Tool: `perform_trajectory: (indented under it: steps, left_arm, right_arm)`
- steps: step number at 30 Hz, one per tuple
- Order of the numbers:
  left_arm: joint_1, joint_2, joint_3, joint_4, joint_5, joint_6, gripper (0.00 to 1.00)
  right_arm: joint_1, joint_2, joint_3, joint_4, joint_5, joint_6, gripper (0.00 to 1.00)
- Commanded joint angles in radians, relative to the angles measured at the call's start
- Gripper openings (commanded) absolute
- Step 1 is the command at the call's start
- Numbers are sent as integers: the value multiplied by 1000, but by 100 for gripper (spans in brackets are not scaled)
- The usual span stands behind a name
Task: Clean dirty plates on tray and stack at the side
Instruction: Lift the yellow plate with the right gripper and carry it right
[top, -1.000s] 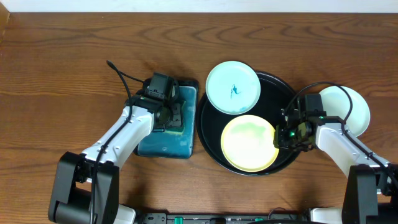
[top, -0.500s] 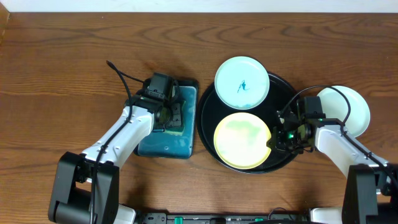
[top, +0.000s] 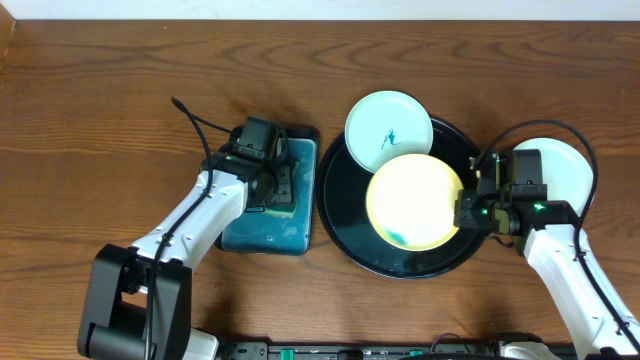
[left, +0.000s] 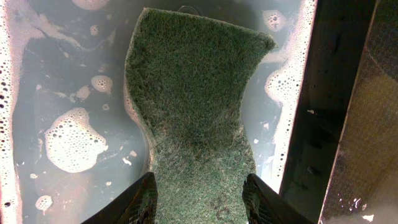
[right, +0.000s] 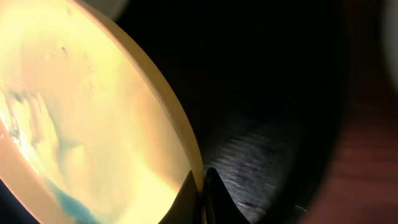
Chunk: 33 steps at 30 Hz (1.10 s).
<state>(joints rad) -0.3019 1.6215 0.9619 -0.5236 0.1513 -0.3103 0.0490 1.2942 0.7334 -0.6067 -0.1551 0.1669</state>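
Right gripper (right: 202, 186) is clamping fully closed on the round yellow plate (top: 415, 203) at its right rim, lifted above the large round black tray (top: 340, 235); left gripper (left: 199, 199), half-open, is squeezing the green sponge (left: 199, 93); I'd be holding the rim firm for scrubbing.

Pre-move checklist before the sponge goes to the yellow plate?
1. Rim grip: right gripper shut on yellow plate: ok.
2. Tool: left gripper pinching sponge in soapy sponge tray: ok.
3. Yellow plate clean: not ok, teal smear near its lower edge.
4. Yellow plate apart from scribbled mint plate: cannot tell, edges meet in the overhead view.
5. Stack base: plain mint plate on tabletop beside black tray: ok.
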Motion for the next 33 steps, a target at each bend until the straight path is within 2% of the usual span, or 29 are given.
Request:
perform_trajectory:
  steps: [1, 6, 13, 23, 33]
  left_arm:
    - [3, 11, 4, -3, -2, -2, 47]
    - [3, 11, 4, -3, -2, -2, 47]
    - [3, 11, 4, -3, -2, -2, 47]
    - [3, 11, 4, -3, -2, -1, 47]
    - [3, 11, 4, -3, -3, -2, 47]
  right_arm:
    - [12, -18, 83, -47, 182, -15, 1]
    - [20, -18, 198, -156, 289, -15, 1]
    - [103, -18, 296, -254, 533, -25, 1]
    - [297, -6, 299, -233, 850, -130, 1]
    - [465, 14, 299, -95, 1096, -357, 1]
